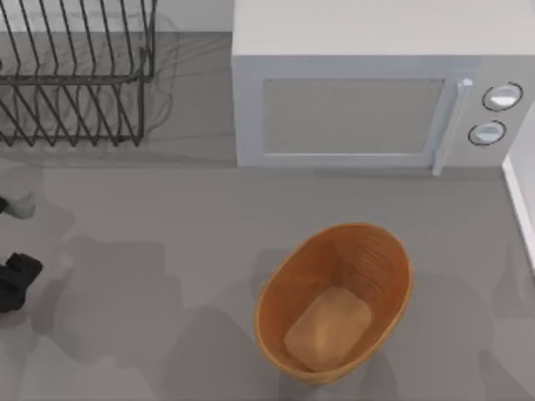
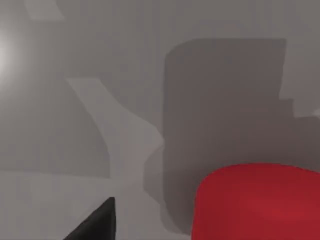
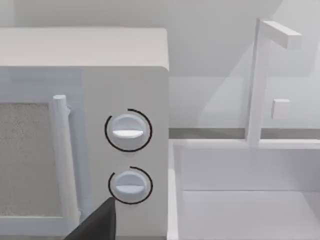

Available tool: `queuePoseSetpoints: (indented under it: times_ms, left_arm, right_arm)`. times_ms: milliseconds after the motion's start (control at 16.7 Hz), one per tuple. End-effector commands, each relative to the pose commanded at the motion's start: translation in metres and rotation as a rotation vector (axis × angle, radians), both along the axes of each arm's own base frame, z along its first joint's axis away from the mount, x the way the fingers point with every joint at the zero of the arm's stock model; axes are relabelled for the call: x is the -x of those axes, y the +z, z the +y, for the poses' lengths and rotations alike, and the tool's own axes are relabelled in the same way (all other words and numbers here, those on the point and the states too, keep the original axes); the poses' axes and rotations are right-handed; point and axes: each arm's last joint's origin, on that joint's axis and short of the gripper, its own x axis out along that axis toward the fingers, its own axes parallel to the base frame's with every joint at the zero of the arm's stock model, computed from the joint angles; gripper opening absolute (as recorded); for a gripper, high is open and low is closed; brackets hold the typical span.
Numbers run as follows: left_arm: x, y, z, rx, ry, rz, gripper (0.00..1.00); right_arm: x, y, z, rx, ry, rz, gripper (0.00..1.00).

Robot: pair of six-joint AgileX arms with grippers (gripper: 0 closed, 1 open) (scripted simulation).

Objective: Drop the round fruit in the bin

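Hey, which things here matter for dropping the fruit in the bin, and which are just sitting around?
Job: round fruit, by the left gripper at the table's left edge; bin.
Lying about: microwave; wire rack; sink. Right gripper parked facing the microwave.

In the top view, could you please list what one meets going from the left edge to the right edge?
Left gripper at the left edge → black wire rack → orange-brown bin → the microwave's two dials.
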Motion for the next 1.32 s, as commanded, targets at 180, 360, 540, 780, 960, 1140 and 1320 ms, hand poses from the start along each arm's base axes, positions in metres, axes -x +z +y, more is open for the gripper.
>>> queuePoseSetpoints:
  times_ms: [180, 360, 540, 780, 960, 1140, 1320]
  left_arm:
    - [0.003, -0.020, 0.000, 0.002, 0.000, 0.011, 1.00]
    - [0.003, -0.021, 0.000, 0.002, 0.000, 0.012, 1.00]
    - [0.003, -0.021, 0.000, 0.002, 0.000, 0.012, 0.85]
    - [0.003, -0.021, 0.000, 0.002, 0.000, 0.012, 0.55]
    - [0.003, -0.021, 0.000, 0.002, 0.000, 0.012, 0.32]
    - [0.003, -0.021, 0.000, 0.002, 0.000, 0.012, 0.10]
    - [0.003, -0.021, 0.000, 0.002, 0.000, 0.012, 0.00]
  right_arm:
    - [0.000, 0.000, 0.000, 0.000, 0.000, 0.000, 1.00]
    - [0.000, 0.000, 0.000, 0.000, 0.000, 0.000, 1.00]
    - [0.000, 0.000, 0.000, 0.000, 0.000, 0.000, 1.00]
    - [0.000, 0.000, 0.000, 0.000, 0.000, 0.000, 1.00]
    - [0.000, 0.000, 0.000, 0.000, 0.000, 0.000, 1.00]
    - [0.000, 0.000, 0.000, 0.000, 0.000, 0.000, 1.00]
    - [0.000, 0.000, 0.000, 0.000, 0.000, 0.000, 1.00]
